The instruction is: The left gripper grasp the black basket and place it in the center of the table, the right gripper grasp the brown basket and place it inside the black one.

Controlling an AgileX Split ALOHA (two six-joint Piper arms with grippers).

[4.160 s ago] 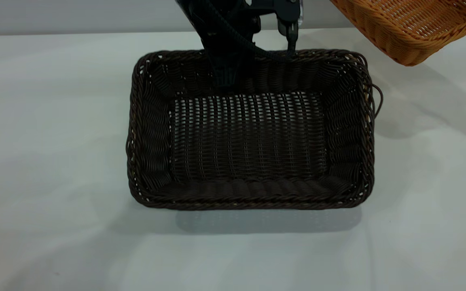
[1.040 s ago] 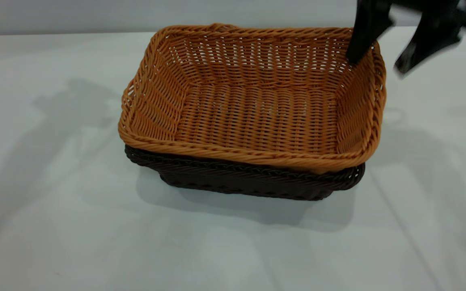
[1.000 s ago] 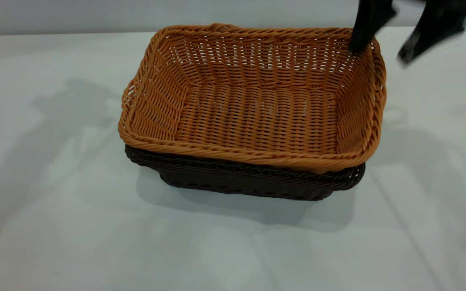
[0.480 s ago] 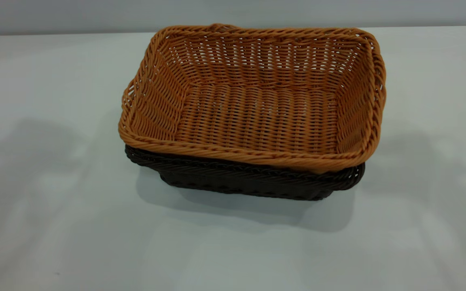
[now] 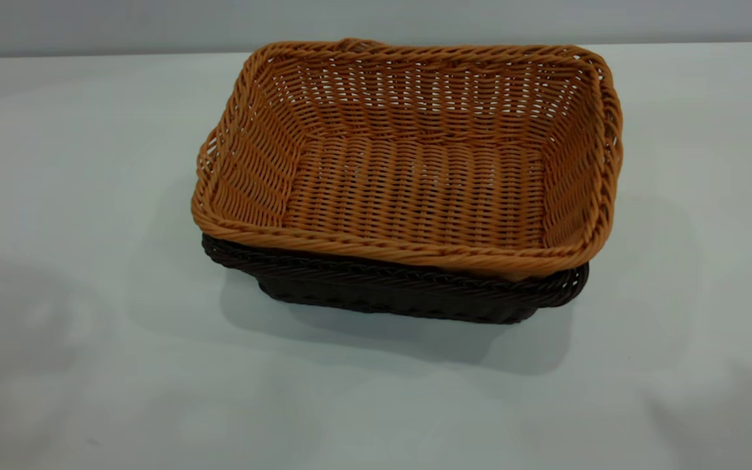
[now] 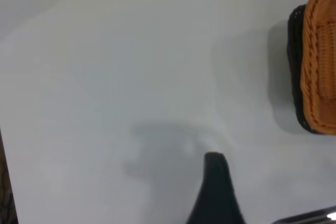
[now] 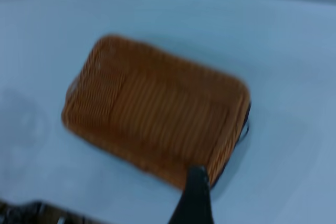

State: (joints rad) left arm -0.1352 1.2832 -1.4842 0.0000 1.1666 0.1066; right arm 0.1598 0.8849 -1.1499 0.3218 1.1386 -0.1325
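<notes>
The task is judged complete: the brown basket [image 5: 415,189] is nested inside the black basket [image 5: 402,294], which is set near the middle of the table [image 5: 89,163]. No further grasp is called for; only parking of the arms appears to be left. Neither arm is seen in the exterior view. One dark fingertip of the left gripper [image 6: 215,192] and one of the right gripper [image 7: 194,198] is shown, so spread or pressed together cannot be told. Both baskets are rectangular woven wicker with braided rims and flared sides.
</notes>
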